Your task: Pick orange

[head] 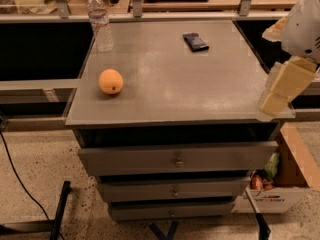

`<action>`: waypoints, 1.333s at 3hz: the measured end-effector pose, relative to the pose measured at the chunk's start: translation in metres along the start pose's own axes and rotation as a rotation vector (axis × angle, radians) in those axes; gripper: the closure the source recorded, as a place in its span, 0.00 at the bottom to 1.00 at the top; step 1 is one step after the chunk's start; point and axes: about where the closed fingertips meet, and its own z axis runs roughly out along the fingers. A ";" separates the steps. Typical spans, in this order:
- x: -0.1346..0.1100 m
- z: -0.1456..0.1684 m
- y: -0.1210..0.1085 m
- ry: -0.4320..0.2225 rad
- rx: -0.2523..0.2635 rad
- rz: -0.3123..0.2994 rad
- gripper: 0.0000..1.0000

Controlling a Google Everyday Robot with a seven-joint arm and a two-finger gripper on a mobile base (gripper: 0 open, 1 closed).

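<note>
The orange (110, 81) is a small round orange-yellow fruit. It sits on the grey top of a drawer cabinet (200, 84), near the left edge and toward the front. My gripper (278, 93) hangs at the cabinet's front right corner, on the end of a white arm (305, 26), and points down and to the left. It is far to the right of the orange and holds nothing that I can see.
A clear plastic water bottle (100, 21) stands at the back left corner of the top. A dark flat object (195, 41) lies at the back right. The cabinet's drawers (177, 159) stand slightly pulled out. A cardboard box (280, 184) sits on the floor at the right.
</note>
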 end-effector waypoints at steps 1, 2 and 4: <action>-0.023 0.023 -0.017 -0.111 -0.012 0.028 0.00; -0.051 0.049 -0.034 -0.205 -0.039 0.033 0.00; -0.111 0.099 -0.052 -0.340 -0.096 0.021 0.00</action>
